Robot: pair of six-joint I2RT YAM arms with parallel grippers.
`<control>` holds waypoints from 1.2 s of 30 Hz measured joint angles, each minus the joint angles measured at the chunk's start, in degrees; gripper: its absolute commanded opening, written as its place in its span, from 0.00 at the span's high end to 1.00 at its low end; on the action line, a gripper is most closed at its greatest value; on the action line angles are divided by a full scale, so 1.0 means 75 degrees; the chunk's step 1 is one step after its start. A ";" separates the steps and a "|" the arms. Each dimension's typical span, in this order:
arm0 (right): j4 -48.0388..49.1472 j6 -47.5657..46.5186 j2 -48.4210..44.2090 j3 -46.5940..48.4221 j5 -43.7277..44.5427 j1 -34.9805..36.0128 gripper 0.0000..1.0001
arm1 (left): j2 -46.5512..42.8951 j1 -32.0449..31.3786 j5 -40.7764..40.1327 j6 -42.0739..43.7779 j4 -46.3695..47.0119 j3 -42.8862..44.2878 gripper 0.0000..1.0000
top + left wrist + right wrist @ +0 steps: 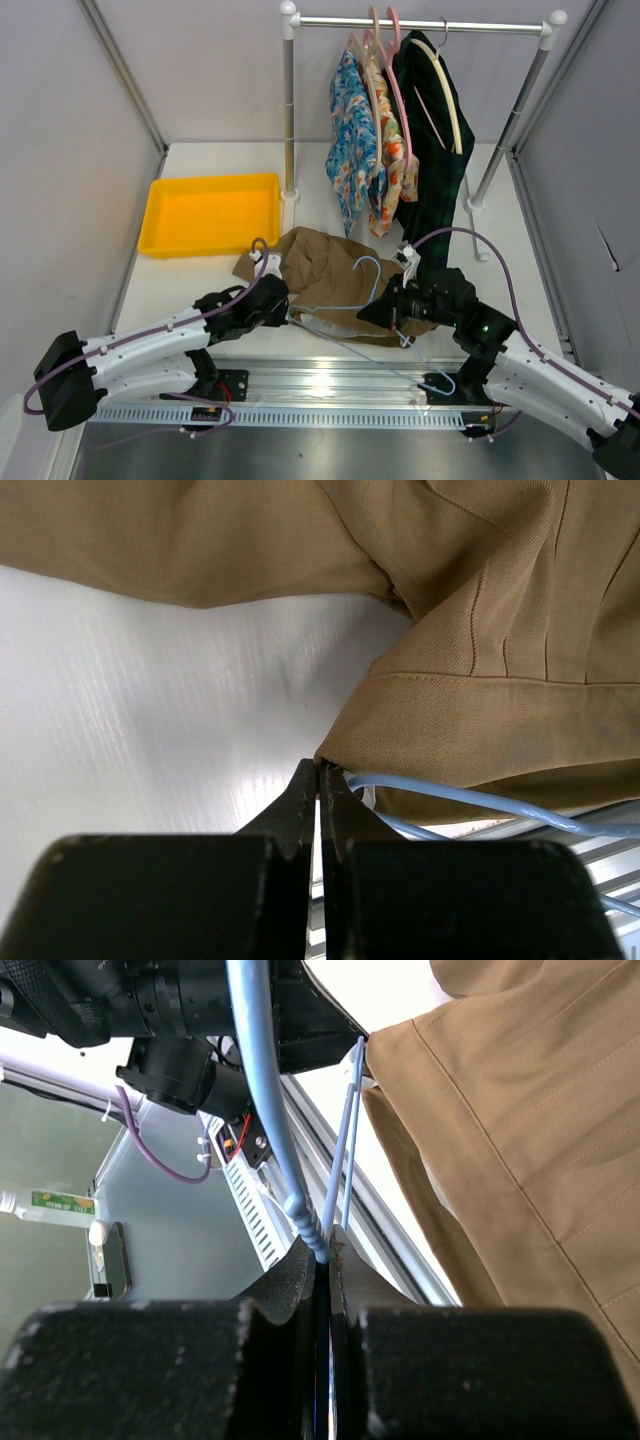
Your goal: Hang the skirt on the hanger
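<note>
Tan skirt (pixel 325 265) lies crumpled on the white table (pixel 190 285) between the two arms, just right of the yellow tray (pixel 158 243) and in front of the clothes rail (pixel 420 24). Blue wire hanger (pixel 262 1090) sits at the skirt's near edge, held up in front of the fabric. Right gripper (pixel 322 1245) is clamped on the hanger's twisted neck. Left gripper (pixel 320 770) is fully closed, tips right at the skirt's waistband corner. Can't tell if any fabric is caught.
</note>
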 measured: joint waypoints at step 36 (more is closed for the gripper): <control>0.0577 0.0201 -0.0012 -0.0335 0.0114 -0.0017 1.00 | -0.0376 0.0035 -0.0041 0.0213 -0.0309 0.0286 0.81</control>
